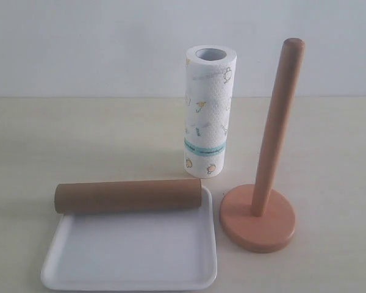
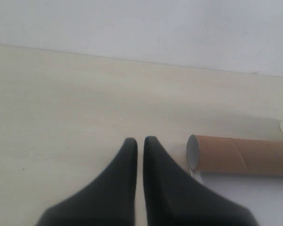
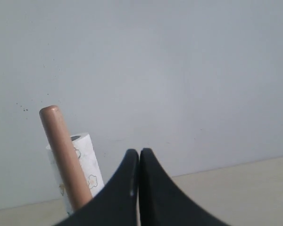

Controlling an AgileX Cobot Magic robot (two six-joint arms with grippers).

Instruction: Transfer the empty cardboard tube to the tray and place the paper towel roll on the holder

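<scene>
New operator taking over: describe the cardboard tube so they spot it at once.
Find the white tray nearest the exterior camera. Along its far rim lies the cardboard tube, a hollow brown cylinder. Unlike the upright wooden holder to its right and the standing printed paper towel roll behind, it lies on its side.

The empty cardboard tube (image 1: 128, 196) is recorded as plain brown. The tray (image 1: 128, 259) is glossy white. The paper towel roll (image 1: 208, 110) is white, embossed, printed with small yellow-orange figures and 1 teal band. The holder (image 1: 273, 137) is noted as light brown.
</scene>
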